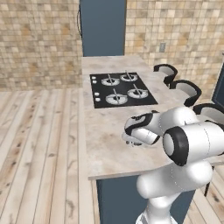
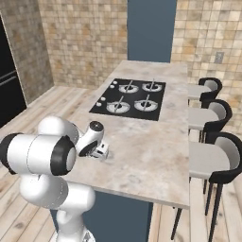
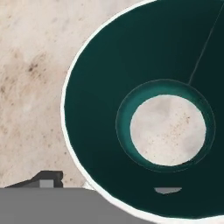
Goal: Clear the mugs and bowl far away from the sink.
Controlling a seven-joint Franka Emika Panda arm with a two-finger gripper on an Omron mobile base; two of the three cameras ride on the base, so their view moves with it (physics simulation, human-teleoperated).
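The teal mug (image 3: 94, 109) stands upright on the beige marble counter (image 3: 30, 87), seen from straight above in the hand view, with a dark teal inside, a pale bottom and a thin white rim. My gripper (image 3: 106, 184) hangs right over it and is open. One fingertip (image 3: 43, 178) is outside the rim, and the other fingertip (image 3: 168, 190) is inside the mug, away from the wall. In the base views the gripper (image 1: 130, 141) (image 2: 100, 151) sits low over the counter's near part, and the hand hides the mug. The yellow mug, the bowl and the sink are out of view.
A black stovetop (image 1: 121, 89) (image 2: 131, 99) with several burners lies farther along the island counter (image 1: 105, 148) (image 2: 146, 151). Three black stools (image 2: 213, 160) stand along its right side. Wooden floor (image 1: 39, 144) lies to the left, with tiled walls behind.
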